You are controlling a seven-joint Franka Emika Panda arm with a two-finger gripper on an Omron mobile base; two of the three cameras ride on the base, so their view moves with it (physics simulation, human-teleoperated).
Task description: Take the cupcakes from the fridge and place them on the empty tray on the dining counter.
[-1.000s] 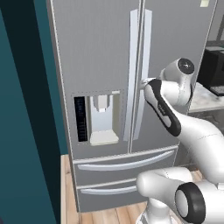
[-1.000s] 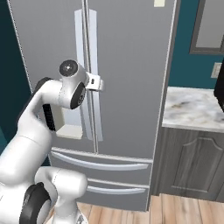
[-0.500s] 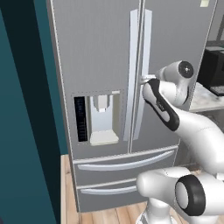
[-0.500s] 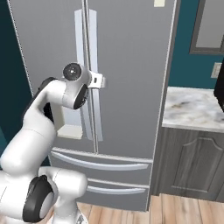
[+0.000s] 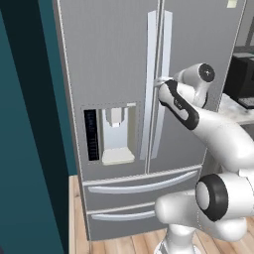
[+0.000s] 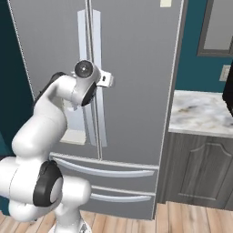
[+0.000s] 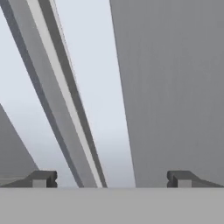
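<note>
Gripper at the fridge handles

Gripper [image 7: 109,178] spread wide, fingertips straddling the right door's pale handle [image 7: 105,109] beside the centre seam. Fridge [image 5: 119,54] shut, grey steel, water dispenser [image 5: 118,134] on left door, two drawers below; no readable lettering

A teal wall [image 5: 30,149] stands well to the hand's left, running from floor to the top of the left base view. To the hand's right and lower, a marble-topped counter [image 6: 200,111] sits on a grey cabinet with a panelled door [image 6: 195,170]. Above that counter, higher than the hand, a framed dark panel [image 6: 218,27] hangs on the teal wall, with a pale outlet plate [image 6: 224,73] below it. A black appliance [image 5: 243,79] rests on the counter, far to the hand's right. Far below the hand lies a light wooden plank floor [image 6: 191,220].
</note>
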